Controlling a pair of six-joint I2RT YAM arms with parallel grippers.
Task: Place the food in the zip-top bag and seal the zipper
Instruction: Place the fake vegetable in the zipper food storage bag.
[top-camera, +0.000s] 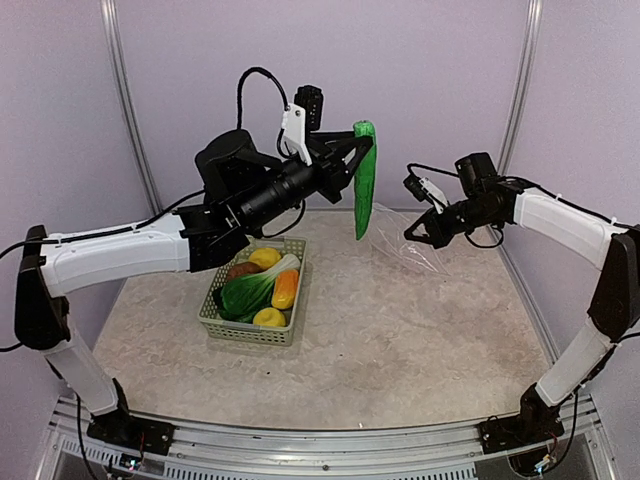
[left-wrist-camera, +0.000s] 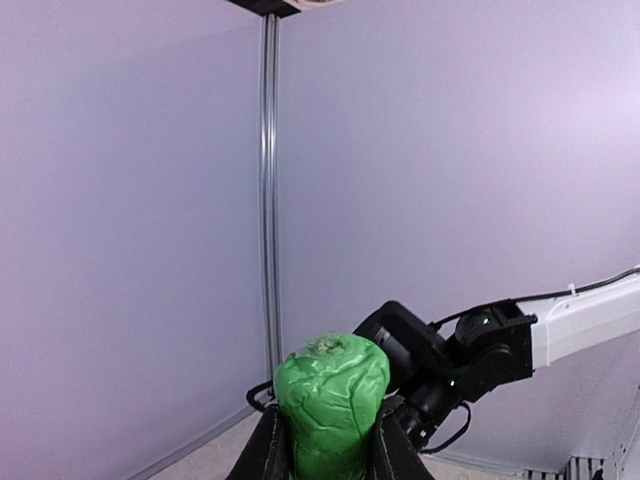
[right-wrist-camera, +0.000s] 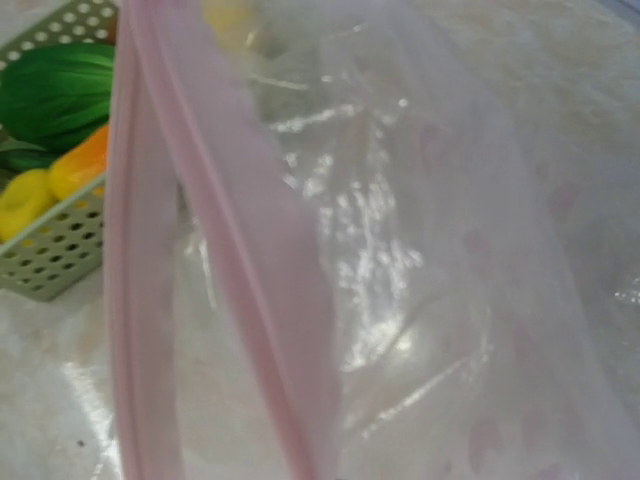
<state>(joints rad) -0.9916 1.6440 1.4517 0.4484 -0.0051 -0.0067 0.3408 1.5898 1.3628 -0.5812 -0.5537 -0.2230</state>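
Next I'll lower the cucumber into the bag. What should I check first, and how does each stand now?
1. Left gripper clamped on cucumber: ok.
2. Right gripper holding zip-top bag by its mouth edge: ok.
3. Zipper unsealed, strips apart: ok.
4. Mouth wide enough for the cucumber: cannot tell.
5. Cucumber lined up over the mouth: not yet.
6. Other food sitting in basket: ok.

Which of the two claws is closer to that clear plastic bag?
Right. The right gripper pinches the zip-top bag at its mouth; the left gripper hangs raised beside it, gripping a green cucumber.
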